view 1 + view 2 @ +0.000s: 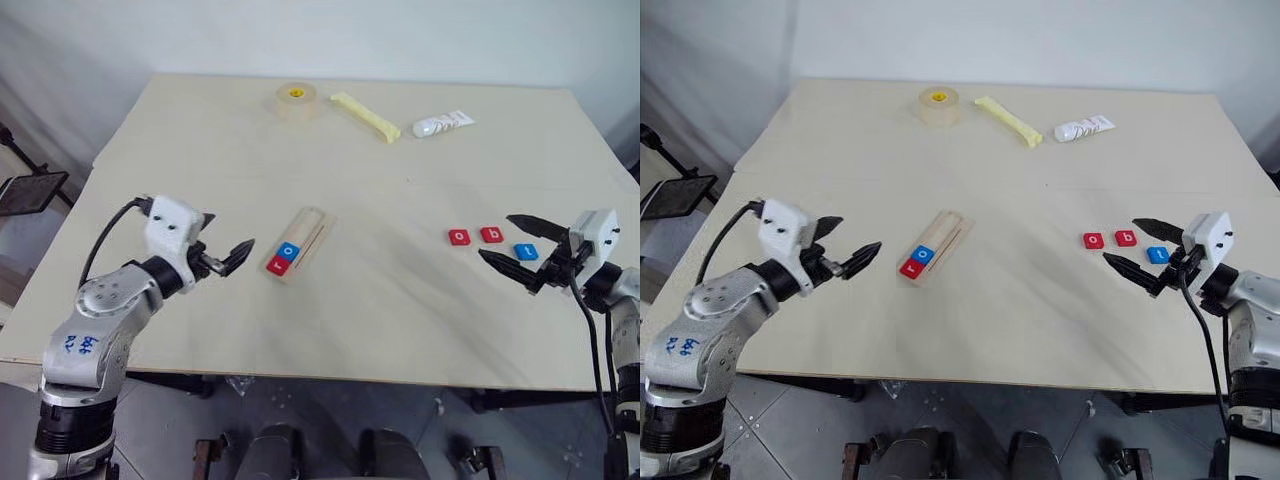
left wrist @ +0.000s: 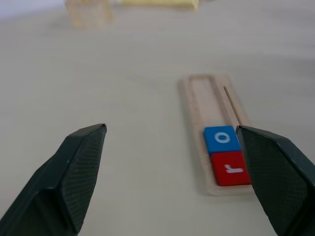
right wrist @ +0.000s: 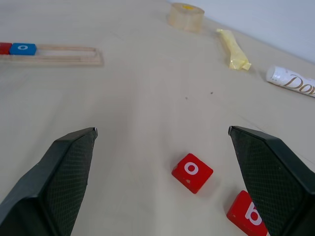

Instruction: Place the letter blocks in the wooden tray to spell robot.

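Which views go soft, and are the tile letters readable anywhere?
Left wrist view: the r tile and o tile in the tray read sharply; the tape roll behind blurs out. Right wrist view: the red o and b are crisp. Left eye view: lighting even, shadows soft, letters small but legible.

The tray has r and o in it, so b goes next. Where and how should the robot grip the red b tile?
The red b tile lies flat on the table, with the red o tile on one side and the blue t tile close on the other. Probably best from above with the open right gripper, pinching the two edges that face neither neighbour.
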Action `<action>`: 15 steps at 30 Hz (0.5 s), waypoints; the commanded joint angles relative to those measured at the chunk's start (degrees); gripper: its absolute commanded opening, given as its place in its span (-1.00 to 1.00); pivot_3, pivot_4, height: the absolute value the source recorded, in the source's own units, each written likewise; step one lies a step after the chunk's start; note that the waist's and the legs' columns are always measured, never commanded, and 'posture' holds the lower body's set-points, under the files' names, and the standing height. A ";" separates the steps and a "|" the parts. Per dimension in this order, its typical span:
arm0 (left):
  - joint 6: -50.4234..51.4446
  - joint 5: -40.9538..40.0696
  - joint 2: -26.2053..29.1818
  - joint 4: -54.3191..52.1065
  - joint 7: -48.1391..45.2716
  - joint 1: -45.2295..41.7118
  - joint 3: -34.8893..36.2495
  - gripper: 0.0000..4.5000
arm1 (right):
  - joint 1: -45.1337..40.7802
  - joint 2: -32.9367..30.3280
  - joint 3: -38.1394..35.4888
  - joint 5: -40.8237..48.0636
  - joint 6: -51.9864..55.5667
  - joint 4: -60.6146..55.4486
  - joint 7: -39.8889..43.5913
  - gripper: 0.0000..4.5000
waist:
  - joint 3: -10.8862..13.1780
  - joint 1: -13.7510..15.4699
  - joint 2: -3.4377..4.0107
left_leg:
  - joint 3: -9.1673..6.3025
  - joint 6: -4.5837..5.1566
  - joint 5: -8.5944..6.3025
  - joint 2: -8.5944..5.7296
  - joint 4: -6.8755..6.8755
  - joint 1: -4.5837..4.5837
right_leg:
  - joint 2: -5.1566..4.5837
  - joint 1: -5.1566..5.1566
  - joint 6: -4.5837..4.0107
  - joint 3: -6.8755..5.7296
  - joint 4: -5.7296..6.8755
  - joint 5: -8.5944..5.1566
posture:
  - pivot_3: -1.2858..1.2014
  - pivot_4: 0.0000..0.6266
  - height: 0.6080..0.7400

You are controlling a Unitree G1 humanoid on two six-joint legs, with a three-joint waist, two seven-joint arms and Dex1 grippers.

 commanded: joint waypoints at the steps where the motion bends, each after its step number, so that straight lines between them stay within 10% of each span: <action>1: 13.37 -0.46 0.02 -3.51 4.12 -5.66 -2.55 1.00 | -1.27 0.24 0.15 -0.16 -0.96 0.35 0.84 0.99 | 0.03 0.00 -0.04 | -0.04 0.00 0.00 0.01 0.01 -0.06 | 0.03 -0.05 0.00 -0.02 0.00 0.00 | 0.03 -0.52 1.00; 15: 41.87 3.54 -12.54 -2.20 14.12 -21.29 -10.68 1.00 | -3.00 0.67 1.81 -0.63 -0.36 1.19 3.40 0.99 | 0.13 0.11 -0.19 | -0.10 -0.04 0.02 -0.01 0.14 -0.13 | 0.09 0.07 0.00 0.06 -0.19 0.00 | 0.03 -0.52 1.00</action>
